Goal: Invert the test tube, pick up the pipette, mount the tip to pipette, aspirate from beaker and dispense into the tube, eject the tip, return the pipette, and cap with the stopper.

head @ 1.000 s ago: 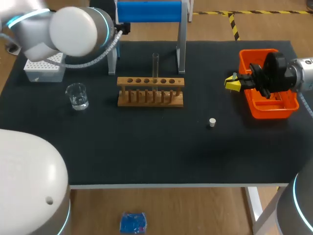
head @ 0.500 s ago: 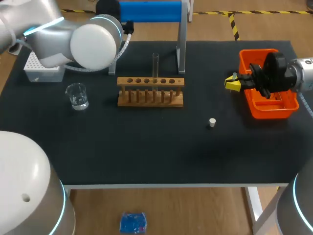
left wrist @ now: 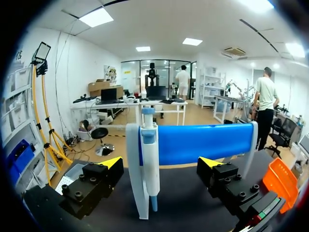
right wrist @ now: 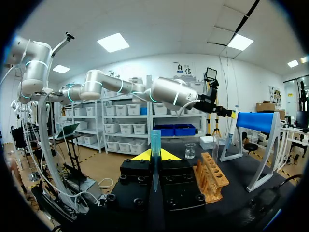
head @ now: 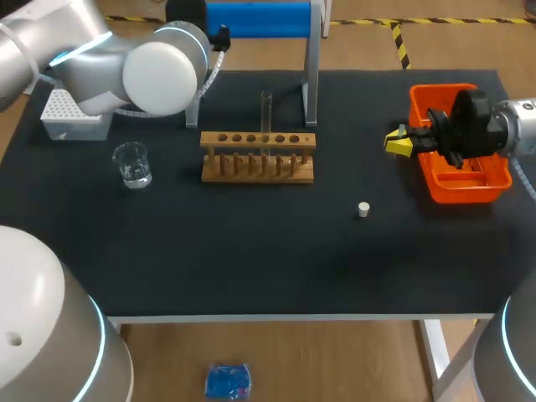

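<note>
The white and blue pipette (left wrist: 149, 159) hangs upright on a white stand with a blue cylindrical bar (left wrist: 203, 142), at the far edge of the black table top (head: 251, 251). In the left wrist view it sits just ahead of the left gripper (left wrist: 161, 163), in line with the gap between the fingers. The fingers are spread wide and do not touch it.

The left arm (head: 163, 71) comes in from the far left corner, its wrist level with the stand. Over the last second its big elbow joint has swung to the right and towards the stand. The arm still partly hides the tip box.

In front of the stand, a clear glass test tube (head: 266, 113) stands upright in a wooden rack with a row of holes (head: 258, 157). To the rack's left is a small glass beaker holding clear liquid (head: 132, 164). Beyond the beaker is the white box of pipette tips (head: 71, 113). A small white stopper (head: 363, 209) lies alone on the mat, to the right of the rack and nearer the front.

The right gripper (head: 398, 142) hovers just left of an orange plastic bin (head: 427, 96), pointing towards the rack. Its fingers are closed on a translucent blue pipette tip (right wrist: 155, 142). The right arm (head: 511, 126) has not moved.
</note>
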Motion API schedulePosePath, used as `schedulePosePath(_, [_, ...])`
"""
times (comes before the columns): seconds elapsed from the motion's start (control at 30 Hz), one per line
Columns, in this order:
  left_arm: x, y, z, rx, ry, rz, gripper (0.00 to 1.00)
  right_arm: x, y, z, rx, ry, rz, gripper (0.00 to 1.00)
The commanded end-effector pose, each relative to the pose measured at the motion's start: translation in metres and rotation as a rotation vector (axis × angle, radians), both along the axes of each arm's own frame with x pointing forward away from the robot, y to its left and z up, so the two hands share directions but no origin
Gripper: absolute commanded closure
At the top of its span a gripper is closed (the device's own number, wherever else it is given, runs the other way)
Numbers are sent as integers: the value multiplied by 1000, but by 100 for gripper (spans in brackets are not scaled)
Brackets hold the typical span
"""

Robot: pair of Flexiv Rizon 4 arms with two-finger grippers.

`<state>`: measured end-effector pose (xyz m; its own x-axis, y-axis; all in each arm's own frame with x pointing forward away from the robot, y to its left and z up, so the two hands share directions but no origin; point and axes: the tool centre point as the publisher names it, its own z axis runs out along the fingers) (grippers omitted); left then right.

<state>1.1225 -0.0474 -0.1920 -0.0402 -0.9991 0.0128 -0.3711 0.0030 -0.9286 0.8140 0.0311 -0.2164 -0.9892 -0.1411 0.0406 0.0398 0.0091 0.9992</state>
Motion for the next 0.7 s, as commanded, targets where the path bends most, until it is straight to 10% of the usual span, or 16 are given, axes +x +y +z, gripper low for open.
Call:
schedulePosePath(0.03, [14, 0, -3, -9, -5, -10, 0, 0, -1, 1, -2, 1, 2, 100])
schedulePosePath(0.7, [43, -8, -5, -2, -22, -46, 0, 0, -1, 1, -2, 1, 2, 100])
